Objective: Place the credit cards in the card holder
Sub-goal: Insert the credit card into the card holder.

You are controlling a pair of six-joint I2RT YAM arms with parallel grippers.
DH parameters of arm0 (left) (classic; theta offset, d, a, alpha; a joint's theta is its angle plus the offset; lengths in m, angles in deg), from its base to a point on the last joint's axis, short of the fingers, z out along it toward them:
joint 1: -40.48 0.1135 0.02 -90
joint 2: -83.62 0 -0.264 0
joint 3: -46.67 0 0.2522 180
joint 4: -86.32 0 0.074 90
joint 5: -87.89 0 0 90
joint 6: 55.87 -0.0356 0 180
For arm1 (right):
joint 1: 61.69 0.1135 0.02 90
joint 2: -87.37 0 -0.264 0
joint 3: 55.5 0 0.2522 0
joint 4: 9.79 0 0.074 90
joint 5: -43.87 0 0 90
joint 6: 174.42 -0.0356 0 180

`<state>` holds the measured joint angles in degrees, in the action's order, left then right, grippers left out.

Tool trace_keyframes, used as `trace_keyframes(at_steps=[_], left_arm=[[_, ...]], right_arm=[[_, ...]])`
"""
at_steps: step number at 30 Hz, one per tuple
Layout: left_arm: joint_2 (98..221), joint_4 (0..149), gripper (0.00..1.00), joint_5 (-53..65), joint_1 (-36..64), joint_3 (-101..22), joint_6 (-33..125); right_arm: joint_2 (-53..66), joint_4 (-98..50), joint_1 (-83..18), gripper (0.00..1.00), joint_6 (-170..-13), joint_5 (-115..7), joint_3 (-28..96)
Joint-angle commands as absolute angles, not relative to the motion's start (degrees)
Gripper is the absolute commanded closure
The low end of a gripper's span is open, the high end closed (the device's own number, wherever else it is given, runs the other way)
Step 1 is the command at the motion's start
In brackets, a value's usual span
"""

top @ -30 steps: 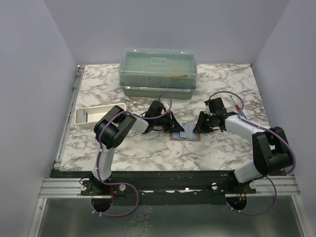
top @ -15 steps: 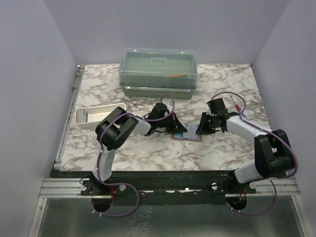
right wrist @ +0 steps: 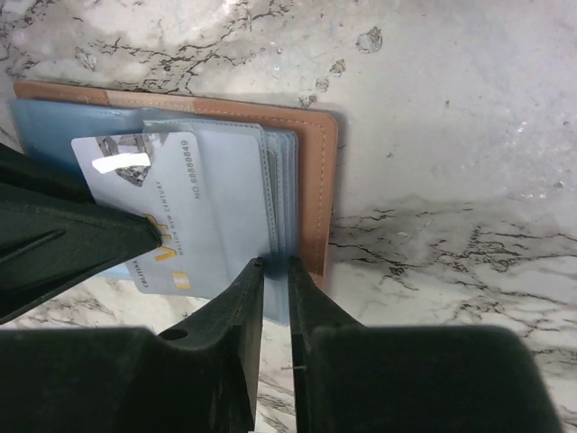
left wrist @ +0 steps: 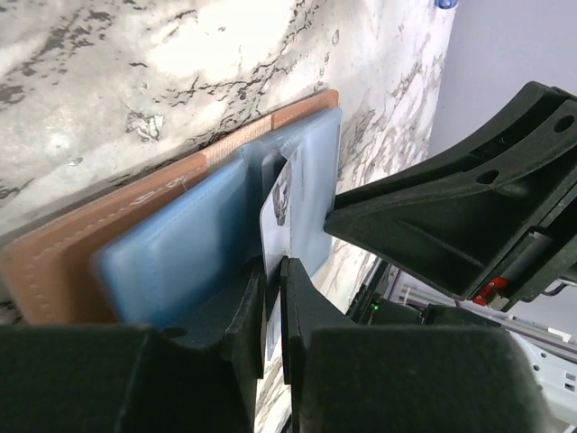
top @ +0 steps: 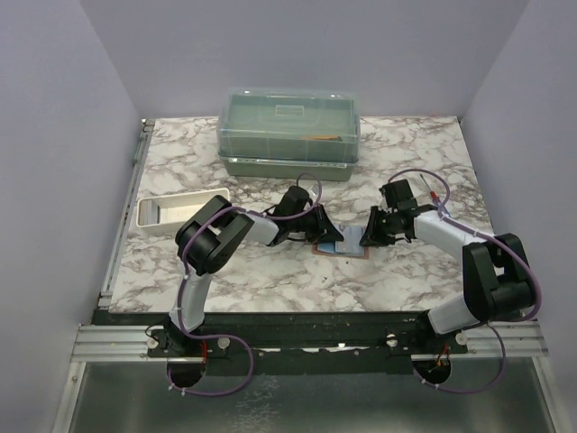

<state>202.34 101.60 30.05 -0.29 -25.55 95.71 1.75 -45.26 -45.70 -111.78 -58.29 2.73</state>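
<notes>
Lying on veined marble (right wrist: pixel 451 90), stitched tan card holder (right wrist: pixel 315 171) sleeves glossy credit card (right wrist: pixel 153 207).

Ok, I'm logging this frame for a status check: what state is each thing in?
card holder: open, lying flat on the table.
credit card: partly slid into a pocket.
left gripper: fingers nearly together around the card; grip unclear.
right gripper: nearly shut at the pocket edge; grip unclear.
green box: lid on.

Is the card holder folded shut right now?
No, the card holder lies open on the table, its blue pockets showing with a pale card partly over them.
</notes>
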Motion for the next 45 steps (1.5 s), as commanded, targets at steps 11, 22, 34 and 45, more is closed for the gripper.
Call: trace_keyframes(at_steps=[11, 22, 34, 45], left_arm=[[199.74, 82.58, 0.54, 21.09, -3.77, -32.40, 86.19], [199.79, 77.13, 0.38, 19.02, -7.54, -38.32, 84.53], [196.19, 72.65, 0.29, 21.22, -4.25, -35.97, 81.11], [199.51, 71.50, 0.28, 19.28, -10.02, -40.74, 82.15]], right_arm=[[2.65, -42.11, -45.69, 0.87, -112.16, -60.10, 1.05], [3.50, -41.34, -45.78, 0.94, -113.53, -62.39, 1.37], [2.89, -40.97, -46.39, 0.92, -112.62, -63.64, 1.20], [3.00, -38.69, -46.48, 0.90, -114.17, -68.08, 0.16]])
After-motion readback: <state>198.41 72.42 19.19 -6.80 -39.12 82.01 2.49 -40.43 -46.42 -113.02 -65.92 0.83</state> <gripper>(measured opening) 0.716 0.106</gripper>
